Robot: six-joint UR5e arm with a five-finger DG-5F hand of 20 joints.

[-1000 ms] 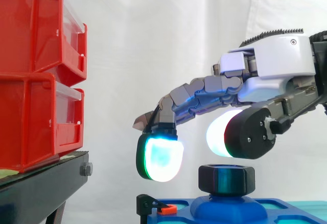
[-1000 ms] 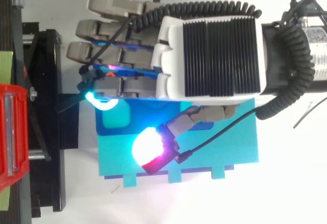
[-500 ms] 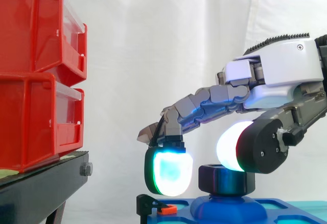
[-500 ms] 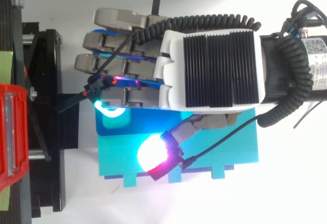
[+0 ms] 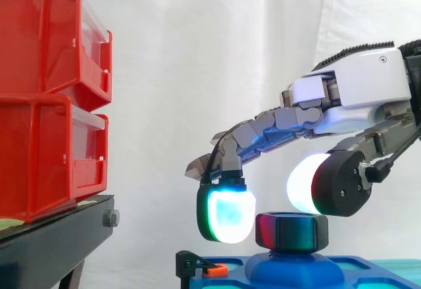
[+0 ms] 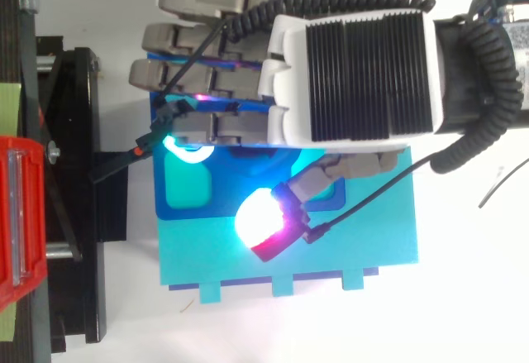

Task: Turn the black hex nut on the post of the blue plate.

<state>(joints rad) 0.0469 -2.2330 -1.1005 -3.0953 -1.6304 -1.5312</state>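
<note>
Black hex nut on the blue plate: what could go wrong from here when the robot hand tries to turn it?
1. The robot hand has its thumb pad above the black hex nut, not beside its flat side; closing could slip over the top.
2. The finger pad hangs low beside the nut, close above the orange clip on the blue plate; going lower might hit it.

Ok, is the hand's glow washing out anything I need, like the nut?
Side view: the black hex nut is readable, red and cyan glow reflecting off its face. Top view: the hand's thumb pad blooms white, burning out its own outline and throwing glare on the blue plate.
</note>
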